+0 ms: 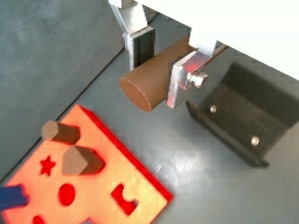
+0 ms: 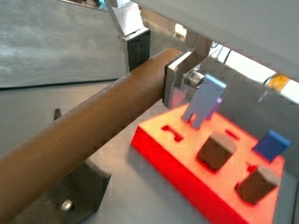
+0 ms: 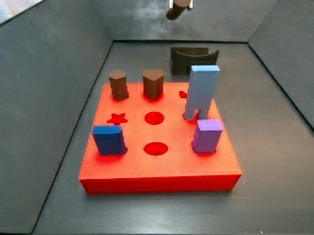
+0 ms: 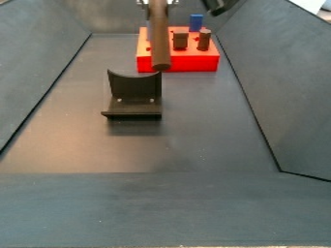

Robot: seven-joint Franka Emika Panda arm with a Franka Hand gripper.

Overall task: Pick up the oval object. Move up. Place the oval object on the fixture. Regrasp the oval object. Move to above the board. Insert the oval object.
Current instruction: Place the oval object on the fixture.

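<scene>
Wrist views are taken in turn. A long slim brown oval peg (image 1: 156, 77) is seen end-on, pinched between the flat silver fingers (image 1: 177, 79) of the gripper (image 1: 160, 63). The dark grey notched fixture (image 1: 247, 109) is seen close beside it, empty, and the thick bright red board (image 1: 105, 175) with two short brown pegs (image 1: 70, 149) lies lower on the floor. From the opposite wrist camera the peg (image 2: 82, 131) is shown lengthwise, clamped near one end by the gripper (image 2: 170, 70), with the board (image 2: 205, 171) and a tall light-blue block (image 2: 205, 96) behind it.

Side views follow. At the top edge of the frame only the peg's tip (image 3: 179, 9) is visible, high above the fixture (image 3: 194, 57) and behind the board (image 3: 160, 138). From the opposite end the peg (image 4: 158, 39) is seen pointing toward the camera at the upper centre, clear above the fixture (image 4: 134, 94), with the board (image 4: 181, 53) beyond.

The pick-up and lift are judged done. Placement on the fixture, regrasping, travel above the board and insertion appear to remain.
</scene>
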